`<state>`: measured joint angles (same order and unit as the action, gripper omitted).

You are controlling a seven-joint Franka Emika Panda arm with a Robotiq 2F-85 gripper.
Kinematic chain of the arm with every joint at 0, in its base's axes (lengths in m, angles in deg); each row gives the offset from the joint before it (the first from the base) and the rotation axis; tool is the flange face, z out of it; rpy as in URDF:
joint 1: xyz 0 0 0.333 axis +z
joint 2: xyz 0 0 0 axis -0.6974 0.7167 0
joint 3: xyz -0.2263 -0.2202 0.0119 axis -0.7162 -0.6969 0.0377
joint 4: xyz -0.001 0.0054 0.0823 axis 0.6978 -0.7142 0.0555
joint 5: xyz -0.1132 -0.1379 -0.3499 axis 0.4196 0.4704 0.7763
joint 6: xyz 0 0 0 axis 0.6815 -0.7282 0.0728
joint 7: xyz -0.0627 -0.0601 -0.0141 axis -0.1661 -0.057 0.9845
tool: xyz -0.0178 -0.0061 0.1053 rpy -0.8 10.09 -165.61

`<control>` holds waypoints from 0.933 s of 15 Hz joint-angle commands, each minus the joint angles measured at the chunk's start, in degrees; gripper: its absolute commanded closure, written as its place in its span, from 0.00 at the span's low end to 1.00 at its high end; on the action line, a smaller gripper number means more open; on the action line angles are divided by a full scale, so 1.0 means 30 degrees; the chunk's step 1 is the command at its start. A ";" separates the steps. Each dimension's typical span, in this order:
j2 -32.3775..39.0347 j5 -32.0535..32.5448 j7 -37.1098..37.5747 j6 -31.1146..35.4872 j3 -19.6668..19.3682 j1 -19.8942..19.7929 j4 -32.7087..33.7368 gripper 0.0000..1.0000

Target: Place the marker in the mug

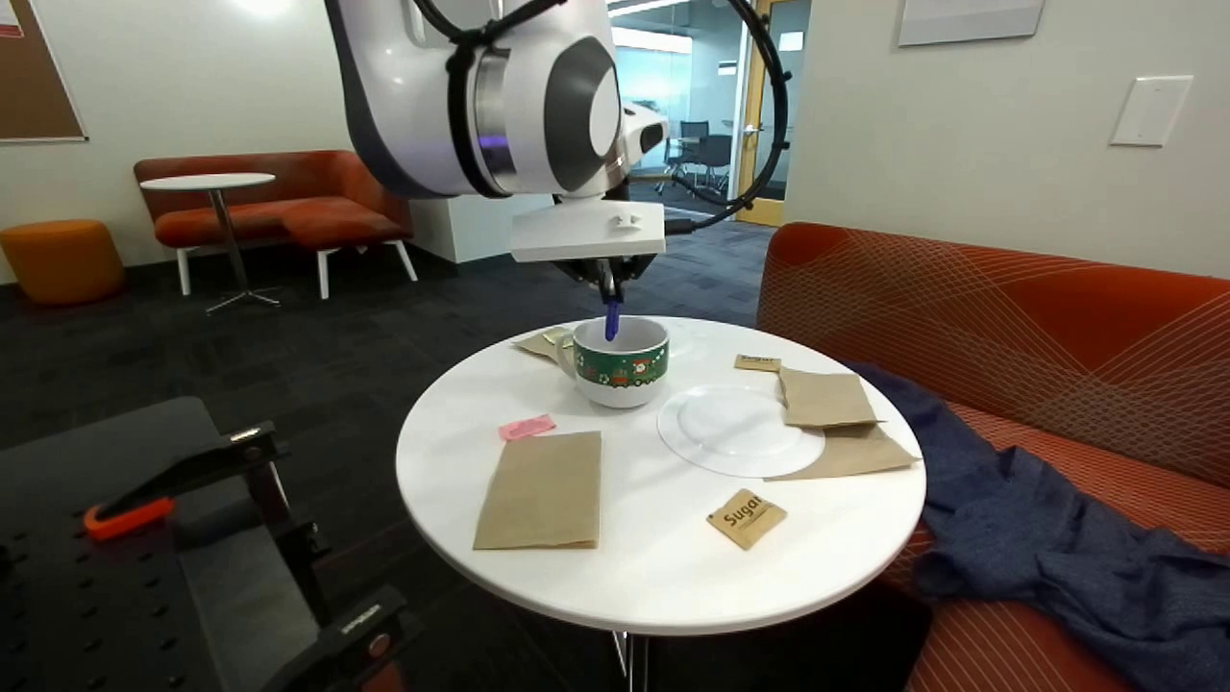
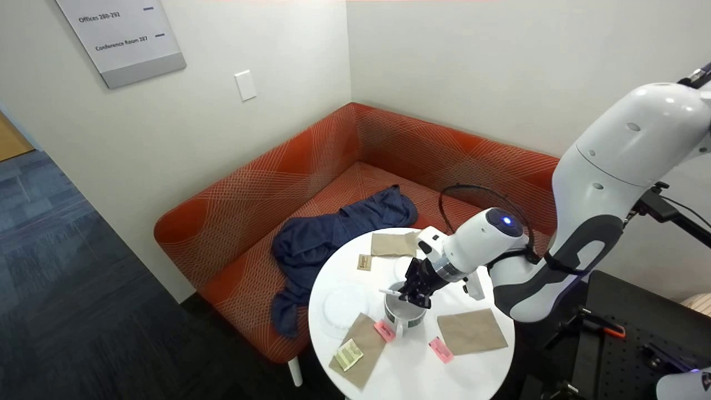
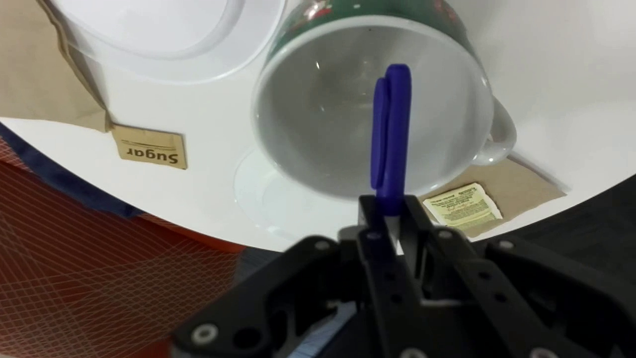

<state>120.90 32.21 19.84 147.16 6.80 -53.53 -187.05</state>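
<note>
Pinching the marker (image 3: 396,139), purple end down, the hand (image 3: 389,207) hangs just above the mug (image 1: 620,370), far across the tabletop (image 1: 653,577) in an exterior view.

My jointed hand (image 3: 390,211) is black. The slim, straight plastic marker (image 3: 396,129) is blue-purple at its cap and white on its body. I see a wide, round, shiny mug (image 1: 620,367), white, with a dark green band full of little red and white pictures. On my screen the smooth, round surface (image 1: 634,577) is white too. The long cloth sofa (image 1: 1009,336) is orange-red with thin pale lines that cross. I also see a crumpled, dark blue cloth (image 1: 1038,519) and a flat, pink paper packet (image 1: 527,428).
</note>
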 commanded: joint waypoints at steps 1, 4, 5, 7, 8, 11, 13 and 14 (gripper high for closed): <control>0.1237 0.0721 -0.0439 0.0605 0.0358 -0.0549 0.0971 0.96; 0.1430 -0.0094 -0.1274 0.0657 0.0349 -0.0370 0.0884 0.53; 0.1413 -0.0118 -0.1299 0.0662 0.0354 -0.0350 0.0831 0.45; 0.1168 -0.0241 -0.1457 0.0782 0.0177 -0.0130 0.0568 0.30; 0.0933 -0.0360 -0.1455 0.0887 -0.0001 0.0080 0.0370 0.23; 0.0189 -0.0663 -0.1308 0.1163 -0.0273 0.0545 -0.0234 0.02; -0.0492 -0.0961 -0.1149 0.1392 -0.0343 0.0849 -0.0809 0.00; -0.1047 -0.1061 -0.0876 0.0856 -0.0003 0.0727 -0.0759 0.00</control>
<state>123.32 31.43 17.82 149.75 6.77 -52.49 -185.82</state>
